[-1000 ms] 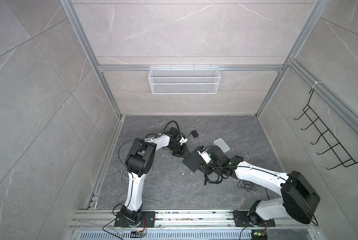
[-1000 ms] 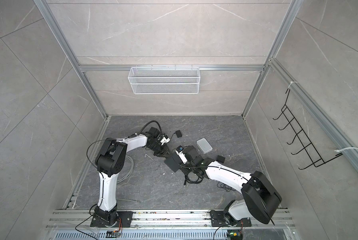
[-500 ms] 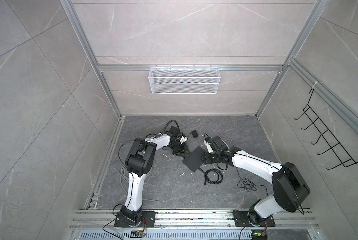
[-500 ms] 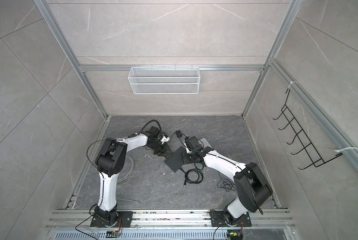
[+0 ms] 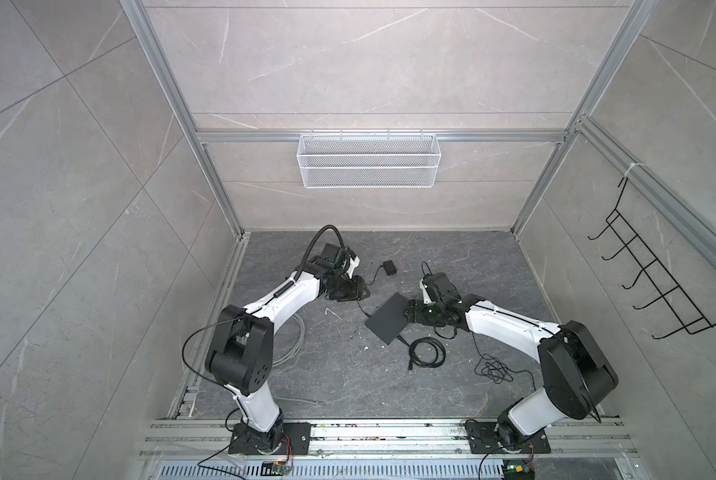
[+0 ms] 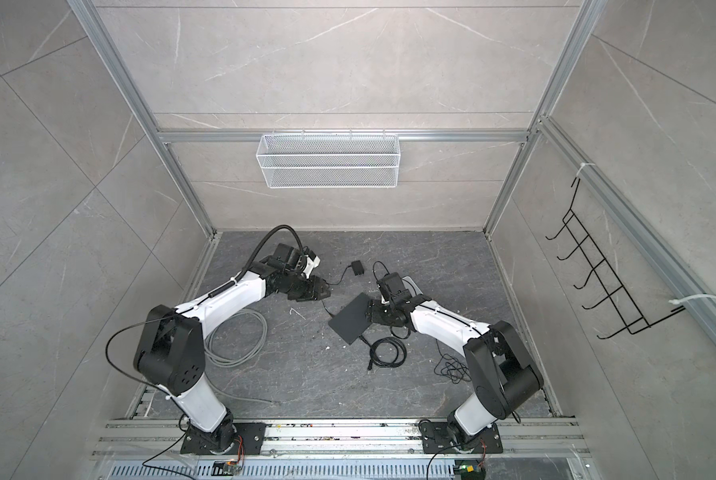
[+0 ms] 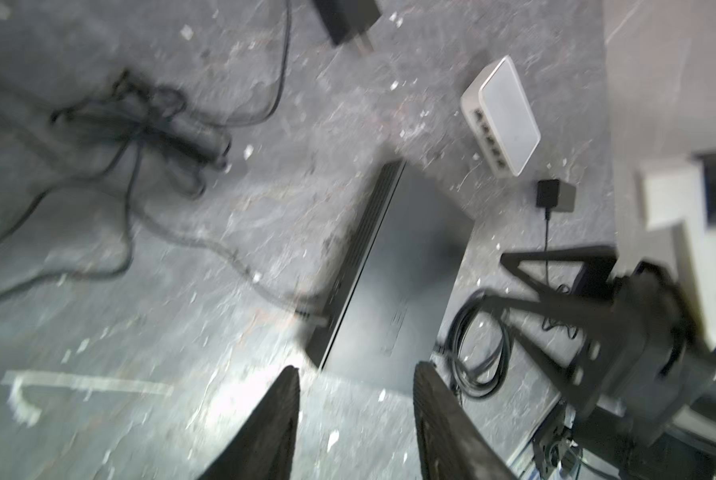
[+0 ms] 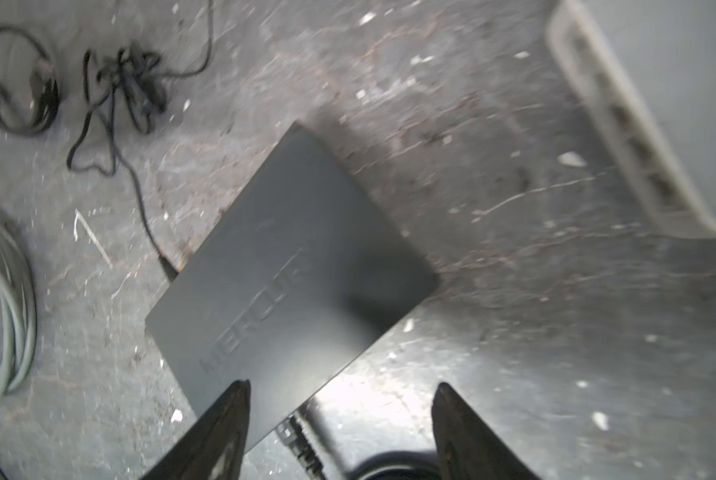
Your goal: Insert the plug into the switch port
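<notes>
The black flat switch (image 5: pixel 388 318) (image 8: pixel 293 270) lies mid-floor, marked MERCURY. A thin black cord's plug (image 7: pixel 312 318) (image 8: pixel 168 266) sits in its ribbed port side near one corner. My left gripper (image 5: pixel 361 292) (image 7: pixel 358 370) is open a short way back from that side, with only bare floor between its fingers. My right gripper (image 5: pixel 410 311) (image 8: pixel 343 385) is open at the opposite edge. One of its fingertips (image 8: pixel 239 395) hangs over the switch top and grips nothing. A second cable's connector (image 8: pixel 302 442) lies against that edge; whether it is seated I cannot tell.
A white five-port box (image 7: pixel 501 116) (image 6: pixel 410 284) lies just behind my right wrist. A coiled black cable (image 5: pixel 427 353), a tangled thin cord (image 5: pixel 493 368) and a power adapter (image 5: pixel 389 268) lie around the switch. Grey cable (image 6: pixel 235 336) loops beside the left arm. A wire basket (image 5: pixel 367 160) hangs on the back wall.
Both grippers have opened wider. My right arm has swung toward the back, and its wrist now covers the white box. The switch has hardly shifted, but my left gripper has risen.
</notes>
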`<control>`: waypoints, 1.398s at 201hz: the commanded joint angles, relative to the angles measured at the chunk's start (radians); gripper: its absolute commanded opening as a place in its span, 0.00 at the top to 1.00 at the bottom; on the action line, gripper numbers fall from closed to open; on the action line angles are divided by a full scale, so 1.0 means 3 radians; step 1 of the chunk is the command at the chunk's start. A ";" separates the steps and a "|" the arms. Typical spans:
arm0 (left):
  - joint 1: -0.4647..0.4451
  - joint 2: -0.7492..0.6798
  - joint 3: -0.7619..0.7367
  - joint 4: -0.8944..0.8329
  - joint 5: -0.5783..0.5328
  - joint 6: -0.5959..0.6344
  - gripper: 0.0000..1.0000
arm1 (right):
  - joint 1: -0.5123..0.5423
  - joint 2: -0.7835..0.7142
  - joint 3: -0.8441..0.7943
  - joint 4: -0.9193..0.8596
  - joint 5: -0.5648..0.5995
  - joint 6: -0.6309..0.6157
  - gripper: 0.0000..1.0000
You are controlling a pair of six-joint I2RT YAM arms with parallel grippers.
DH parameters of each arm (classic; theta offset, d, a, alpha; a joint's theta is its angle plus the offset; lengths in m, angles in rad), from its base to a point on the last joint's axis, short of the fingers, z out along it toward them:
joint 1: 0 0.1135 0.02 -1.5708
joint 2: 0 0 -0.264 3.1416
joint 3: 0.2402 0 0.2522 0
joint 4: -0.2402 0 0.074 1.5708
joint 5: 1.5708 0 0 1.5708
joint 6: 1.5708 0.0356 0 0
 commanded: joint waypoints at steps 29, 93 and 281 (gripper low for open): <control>-0.0505 -0.0035 -0.0543 0.0151 -0.0244 -0.0620 0.52 | -0.0197 0.0255 0.0474 -0.0241 -0.0134 -0.0355 0.22; -0.0776 0.0197 -0.0460 0.0469 0.0113 -0.1332 0.52 | -0.0397 0.0271 0.0804 -0.0663 -0.0365 -0.0476 0.17; -0.0750 0.0411 -0.0071 -0.0291 -0.0087 -0.1267 0.44 | -0.0476 0.1106 0.1422 -0.0873 -0.0883 -0.0555 0.08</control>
